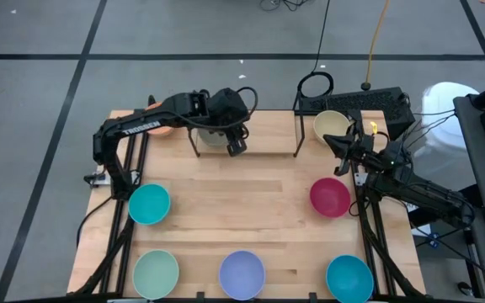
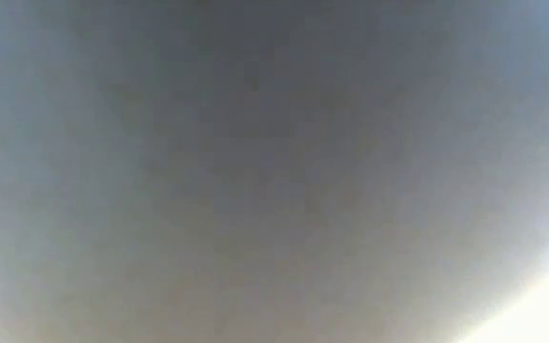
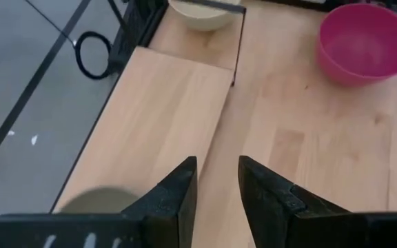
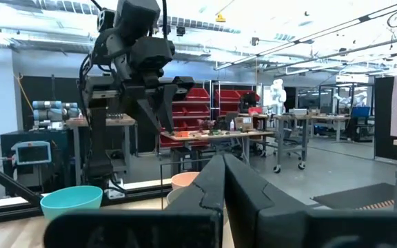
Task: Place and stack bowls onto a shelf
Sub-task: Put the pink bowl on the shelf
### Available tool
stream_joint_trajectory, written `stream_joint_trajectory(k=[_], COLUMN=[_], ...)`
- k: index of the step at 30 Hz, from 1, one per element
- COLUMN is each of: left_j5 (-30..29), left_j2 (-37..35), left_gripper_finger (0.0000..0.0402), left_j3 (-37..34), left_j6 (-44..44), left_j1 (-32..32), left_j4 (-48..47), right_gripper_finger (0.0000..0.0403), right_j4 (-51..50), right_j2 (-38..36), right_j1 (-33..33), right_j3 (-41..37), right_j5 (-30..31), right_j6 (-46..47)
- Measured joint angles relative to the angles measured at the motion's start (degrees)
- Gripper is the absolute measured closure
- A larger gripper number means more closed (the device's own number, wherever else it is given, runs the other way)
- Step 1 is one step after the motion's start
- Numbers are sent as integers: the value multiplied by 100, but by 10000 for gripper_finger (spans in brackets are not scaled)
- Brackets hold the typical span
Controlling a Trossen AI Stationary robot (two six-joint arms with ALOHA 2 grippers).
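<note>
The shelf [image 1: 263,135] stands at the table's far edge, a light board [image 3: 164,110] with black wire uprights. An olive-grey bowl [image 1: 212,140] sits on its left part, and shows as a sliver [image 3: 95,201] in the left wrist view. My left gripper [image 1: 236,147] [image 3: 217,169] hovers open just right of that bowl, over the board's near edge. My right gripper [image 1: 342,143] [image 4: 222,165] is shut and empty by the cream bowl [image 1: 333,126], which rests on the table right of the shelf. The orange bowl [image 1: 163,128] sits left of the shelf, half hidden by my left arm.
On the table stand a magenta bowl [image 1: 330,197], a teal bowl [image 1: 149,204], a mint bowl [image 1: 156,273], a lavender bowl [image 1: 242,274] and a second teal bowl [image 1: 349,278]. The table's middle is bare wood. The low view is a grey blur.
</note>
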Motion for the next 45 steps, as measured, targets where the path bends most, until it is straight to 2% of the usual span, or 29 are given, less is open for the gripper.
stream_joint_trajectory(k=[8,14,18,23,31,33,39,45], left_j5=[-24,-24,-63,-98,-322,-326,-329,-325], left_j2=[-276,-681,-1008,-1493,-2042,-2111,-2414,-2681], left_gripper_finger=[289,289,289,289,289,289,289,289], left_j3=[-27,-27,-27,-22,-27,-27,-30,-31], left_j6=[-361,-380,-380,-377,-485,-485,-547,-535], left_j1=[90,74,66,-36,-240,-323,-626,-845], left_j4=[-852,-975,-1094,-1136,-1618,-1773,-2155,-2183], right_gripper_finger=[403,403,403,403,403,403,400,367], right_j4=[-17,-266,-1111,-2712,-5005,-5299,-5422,-5575], right_j2=[0,-2,2,4,24,24,31,31], right_j1=[-1,-1,-1,-2,-2,0,-4,-2], right_j3=[0,16,362,1141,2379,2563,2762,2763], right_j5=[-22,-20,-16,-8,0,-8,161,166], right_j6=[-37,-151,-342,-791,-950,-901,3,302])
